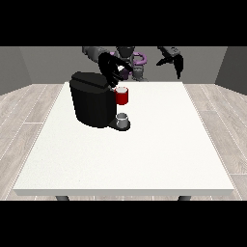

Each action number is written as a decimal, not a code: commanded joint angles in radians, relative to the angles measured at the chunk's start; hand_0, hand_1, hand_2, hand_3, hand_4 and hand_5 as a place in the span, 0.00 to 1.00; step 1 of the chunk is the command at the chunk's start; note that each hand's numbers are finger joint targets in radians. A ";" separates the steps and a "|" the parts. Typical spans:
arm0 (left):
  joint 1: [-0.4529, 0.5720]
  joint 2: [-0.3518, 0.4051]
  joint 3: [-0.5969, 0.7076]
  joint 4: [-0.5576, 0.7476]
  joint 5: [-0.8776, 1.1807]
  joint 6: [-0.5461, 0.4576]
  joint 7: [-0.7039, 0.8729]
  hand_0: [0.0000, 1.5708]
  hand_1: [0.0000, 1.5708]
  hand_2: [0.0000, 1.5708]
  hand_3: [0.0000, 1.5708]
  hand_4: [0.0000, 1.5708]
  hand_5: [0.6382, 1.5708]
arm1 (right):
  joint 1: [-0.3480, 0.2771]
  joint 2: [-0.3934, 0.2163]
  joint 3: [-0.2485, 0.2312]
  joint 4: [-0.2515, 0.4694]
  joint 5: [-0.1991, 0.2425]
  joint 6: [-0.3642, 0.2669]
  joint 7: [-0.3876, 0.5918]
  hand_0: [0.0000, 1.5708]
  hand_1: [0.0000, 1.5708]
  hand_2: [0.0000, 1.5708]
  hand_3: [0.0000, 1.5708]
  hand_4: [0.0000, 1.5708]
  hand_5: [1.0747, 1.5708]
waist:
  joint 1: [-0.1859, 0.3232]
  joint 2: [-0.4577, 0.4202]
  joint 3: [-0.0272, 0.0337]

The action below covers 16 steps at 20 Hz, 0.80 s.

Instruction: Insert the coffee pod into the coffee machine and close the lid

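A black coffee machine (91, 100) stood on the white bench (144, 144), toward the view's left and far half. At its front, a red part (122, 96) jutted out near the top, and a small grey cup (123, 118) sat below it on the machine's base. The robot hand at the view's left (112, 69) hovered just above the machine's lid (89, 79), its fingers spread apart and holding nothing that could be made out. The robot hand at the view's right (174, 60) hung raised well apart from the machine, beyond the bench's far edge, fingers relaxed and drooping, empty. The coffee pod could not be told apart from the red part.
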 commanded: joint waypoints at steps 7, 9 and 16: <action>-0.074 0.005 -0.031 0.001 -0.012 -0.025 -0.030 0.00 0.00 0.00 0.00 0.27 1.00 | -0.144 0.018 0.034 -0.143 0.008 0.012 0.010 0.00 0.00 0.00 0.00 0.00 1.00 | 0.183 0.074 -0.0267; -0.095 -0.009 -0.043 0.002 -0.008 -0.031 -0.013 0.00 0.00 0.00 0.00 0.27 1.00 | -0.147 0.005 0.040 -0.168 0.018 0.017 0.060 0.00 0.00 0.00 0.00 0.00 1.00 | 0.202 0.078 -0.0266; -0.169 0.005 -0.036 -0.025 0.014 -0.056 -0.004 0.00 0.00 0.00 0.00 0.27 1.00 | -0.191 -0.040 0.003 -0.205 0.015 0.008 0.048 0.00 0.00 0.00 0.00 0.00 1.00 | 0.279 0.169 -0.0267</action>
